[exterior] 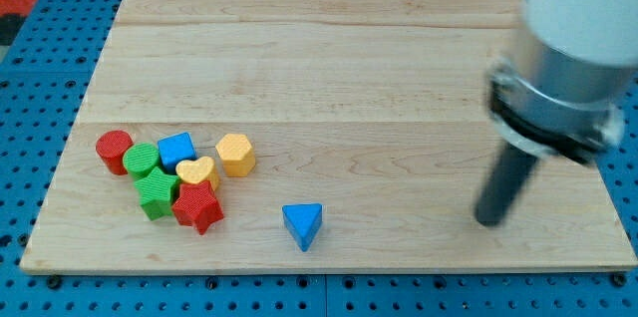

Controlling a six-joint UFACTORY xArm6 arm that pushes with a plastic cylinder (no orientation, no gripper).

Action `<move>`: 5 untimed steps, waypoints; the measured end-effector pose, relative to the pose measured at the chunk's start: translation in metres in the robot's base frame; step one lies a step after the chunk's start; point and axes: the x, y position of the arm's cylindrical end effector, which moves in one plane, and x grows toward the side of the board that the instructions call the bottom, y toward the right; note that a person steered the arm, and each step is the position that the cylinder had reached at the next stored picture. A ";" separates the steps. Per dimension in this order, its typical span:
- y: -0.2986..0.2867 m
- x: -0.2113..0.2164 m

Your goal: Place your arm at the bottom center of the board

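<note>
My tip [489,220] rests on the wooden board [329,68] at the view's lower right, well to the right of all the blocks. A blue triangle block [303,224] lies near the bottom centre, to the left of my tip. A cluster sits at the lower left: a red cylinder [114,150], a green cylinder [141,160], a blue cube [177,149], a yellow hexagon [235,154], a yellow heart [196,171], a green star-like block [157,192] and a red star-like block [198,206].
The arm's grey and white body [558,68] hangs over the board's right side and hides part of it. A blue pegboard surface [40,88] surrounds the board.
</note>
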 end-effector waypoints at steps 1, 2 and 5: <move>0.008 0.030; -0.009 0.030; -0.126 0.031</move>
